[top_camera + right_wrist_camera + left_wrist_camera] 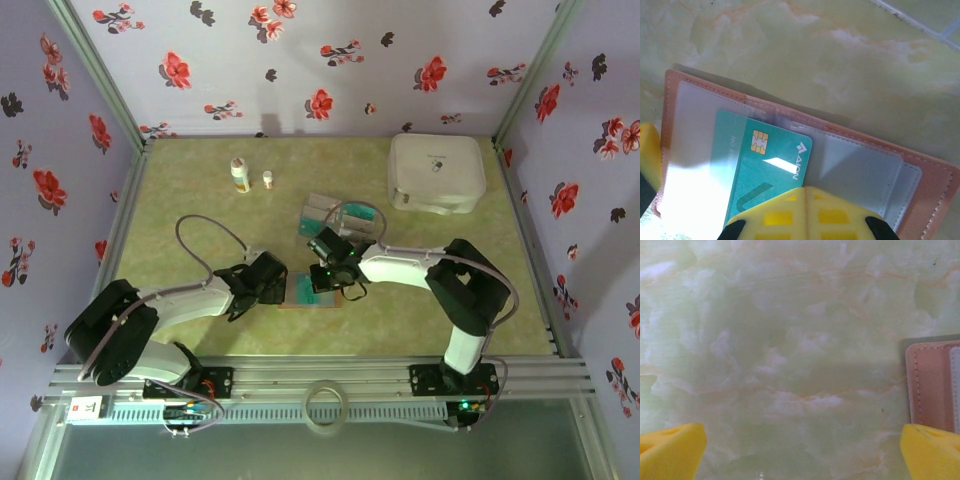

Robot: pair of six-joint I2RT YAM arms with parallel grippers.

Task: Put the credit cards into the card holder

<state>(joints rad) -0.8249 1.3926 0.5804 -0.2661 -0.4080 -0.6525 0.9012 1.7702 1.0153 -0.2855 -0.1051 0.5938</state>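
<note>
The right hand (805, 200) is closed, its yellow fingers (780, 215) pressed together and pointed down at the near edge of a teal credit card (770, 165). Whether they pinch the card or only press on it I cannot tell. Just ahead of the fingertips the card lies tilted, its far end tucked under a clear sleeve of the card holder (935, 185), which lies spread open and flat on the bench (790, 45). The right arm is folded at the elbow out to its own right, the forearm reaching inward.

The left hand (802, 452) is wide open and holds nothing, hovering over bare bench. One stitched corner of the card holder lies just beside its right fingertip (932, 450). The left forearm stretches low toward the right hand.
</note>
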